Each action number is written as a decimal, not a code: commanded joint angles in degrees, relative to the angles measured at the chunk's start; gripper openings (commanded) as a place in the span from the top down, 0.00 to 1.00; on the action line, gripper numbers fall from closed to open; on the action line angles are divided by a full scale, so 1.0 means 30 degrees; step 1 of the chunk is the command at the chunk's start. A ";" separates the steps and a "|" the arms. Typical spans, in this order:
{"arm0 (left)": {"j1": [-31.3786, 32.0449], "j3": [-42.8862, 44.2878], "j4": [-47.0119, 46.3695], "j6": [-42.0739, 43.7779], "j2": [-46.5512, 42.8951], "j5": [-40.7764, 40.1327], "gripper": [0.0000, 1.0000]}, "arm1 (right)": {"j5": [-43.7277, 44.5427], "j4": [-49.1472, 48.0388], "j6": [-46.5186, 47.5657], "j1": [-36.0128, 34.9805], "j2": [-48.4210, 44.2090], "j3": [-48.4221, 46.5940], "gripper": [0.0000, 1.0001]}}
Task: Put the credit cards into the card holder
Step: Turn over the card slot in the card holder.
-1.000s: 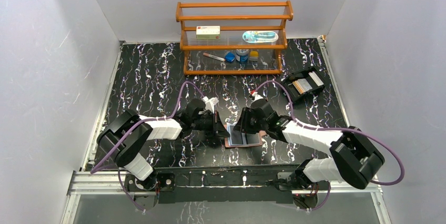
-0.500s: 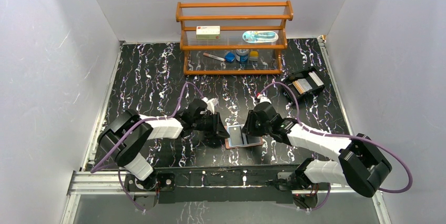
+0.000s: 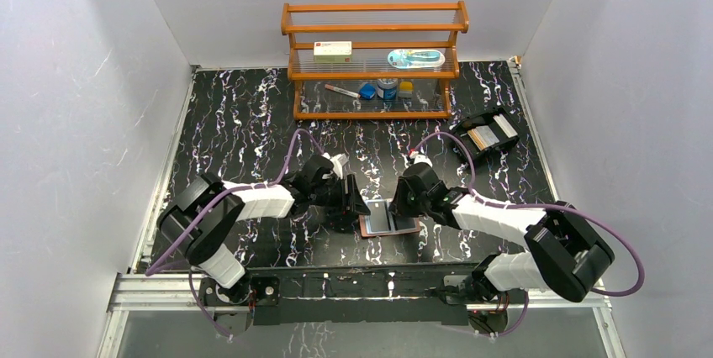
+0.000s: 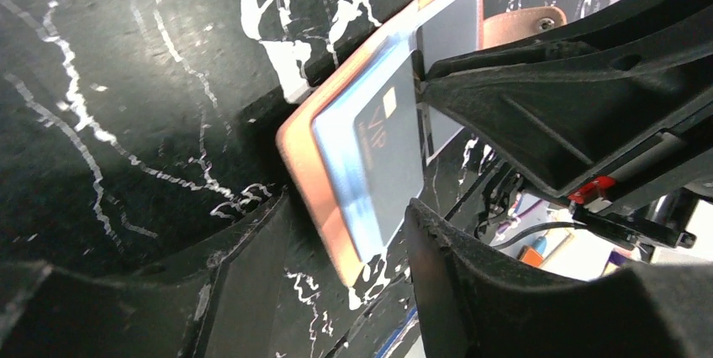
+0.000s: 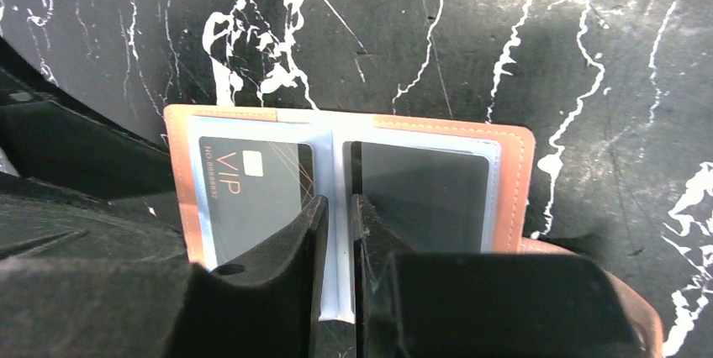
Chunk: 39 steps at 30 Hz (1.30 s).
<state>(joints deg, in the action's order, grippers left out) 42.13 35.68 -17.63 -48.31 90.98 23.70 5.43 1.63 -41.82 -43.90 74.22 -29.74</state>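
Observation:
The tan-pink card holder (image 3: pixel 391 223) lies open on the black marbled table between the two grippers. A dark grey credit card marked VIP (image 5: pixel 252 194) sits in its left clear sleeve, and another dark card (image 5: pixel 420 194) fills the right sleeve. My left gripper (image 4: pixel 353 270) is open at the holder's left edge, and the holder's near corner (image 4: pixel 336 240) lies in the gap without touching either finger. My right gripper (image 5: pixel 338 215) hangs over the bluish centre fold (image 5: pixel 335 156) with its jaws a narrow slit apart. Whether it pinches the fold does not show.
A black compartment tray (image 3: pixel 489 134) holding cards sits at the back right. A wooden shelf rack (image 3: pixel 374 60) stands against the back wall with a white box (image 3: pixel 333 50) and small items on it. Grey walls close in both sides.
My left gripper's jaws have gone from shut to open at the holder's left edge. The sleeve and card that stood lifted now lie flat. The right gripper's jaws have narrowed.

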 commanded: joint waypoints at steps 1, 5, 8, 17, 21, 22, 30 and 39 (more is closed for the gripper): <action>0.0078 -0.0078 -0.1153 -0.0275 0.1136 0.0900 0.48 | -0.0463 -0.1009 -0.0442 0.0023 0.0398 0.0879 0.75; 0.0082 -0.0431 -0.3025 -0.0711 0.0803 0.1910 0.56 | -0.0715 -0.1372 -0.0686 0.0040 0.0362 0.1249 0.76; 0.0079 -0.0686 -0.3959 -0.0856 0.0254 0.2284 0.61 | -0.0747 -0.1521 -0.0797 0.0043 0.0354 0.1349 0.76; 0.0187 -0.1069 -0.6079 -0.1342 0.0531 0.3358 0.74 | -0.1112 -0.1944 -0.1097 0.0070 0.0289 0.1547 0.76; 0.0195 -0.1018 -0.6237 -0.1283 0.0542 0.3393 0.79 | -0.1107 -0.1942 -0.1132 0.0048 0.0208 0.1535 0.76; 0.0195 -0.0962 -0.6237 -0.1270 0.0591 0.3446 0.82 | -0.1151 -0.1948 -0.1145 0.0059 0.0210 0.1508 0.76; 0.0110 0.0207 -0.2225 -0.0332 -0.0486 0.3068 1.00 | -0.2625 -0.0079 -0.1168 0.0065 -0.0926 -0.0170 0.73; -0.0936 0.1616 0.5723 0.2431 -0.2682 0.2267 1.00 | -0.1929 0.1321 -0.0081 0.0046 -0.1712 -0.1315 0.70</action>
<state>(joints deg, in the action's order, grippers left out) 40.88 38.87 -12.14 -45.60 88.12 31.20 -0.73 4.60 -44.12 -43.66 68.05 -32.29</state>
